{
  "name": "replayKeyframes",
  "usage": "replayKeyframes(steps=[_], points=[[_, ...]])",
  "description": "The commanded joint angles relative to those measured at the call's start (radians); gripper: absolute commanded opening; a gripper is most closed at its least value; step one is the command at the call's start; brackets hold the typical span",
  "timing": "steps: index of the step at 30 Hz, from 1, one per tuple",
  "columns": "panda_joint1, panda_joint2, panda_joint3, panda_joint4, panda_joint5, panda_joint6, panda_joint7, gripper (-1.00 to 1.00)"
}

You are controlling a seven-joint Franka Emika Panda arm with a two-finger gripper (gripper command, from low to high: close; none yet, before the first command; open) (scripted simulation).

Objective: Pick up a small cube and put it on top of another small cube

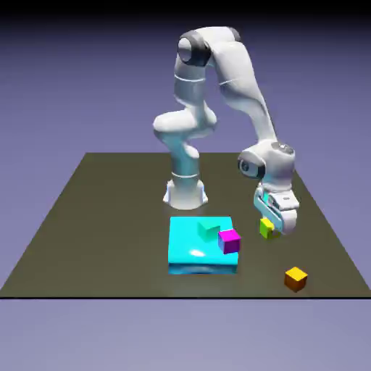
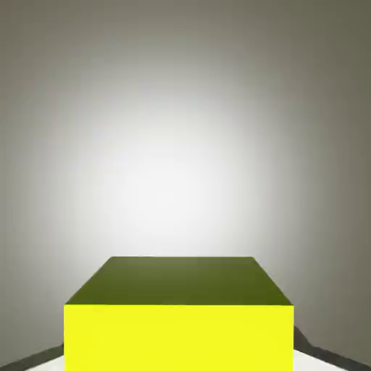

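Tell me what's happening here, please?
A white robot arm has its gripper around a small yellow-green cube, with a fingertip on either side of it. The job is to set one small cube on top of another, and that stacking isn't done yet. A magenta cube is by the turquoise block, and an orange cube sits nearer the table's front edge.

From my station I'm seeing a plain blue-violet backdrop darkening to black up top, and 1 bright glow lighting the dark tabletop (image 1: 109,217).
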Motion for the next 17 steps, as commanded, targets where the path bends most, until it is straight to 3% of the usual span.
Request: replayKeyframes(steps=[1,7,13,14,17], points=[[-0.007,-0.035,-0.018,0.009,0.014,-0.043,0.030,-1.00],[-0.124,-0.210,-0.108,0.054,0.088,-0.262,0.177,-1.00],[-0.124,-0.055,-0.111,0.009,0.072,-0.062,0.190,-1.00],[-0.124,-0.055,-0.111,0.009,0.072,-0.062,0.190,1.00],[-0.124,-0.122,-0.110,0.028,0.079,-0.149,0.185,1.00]])
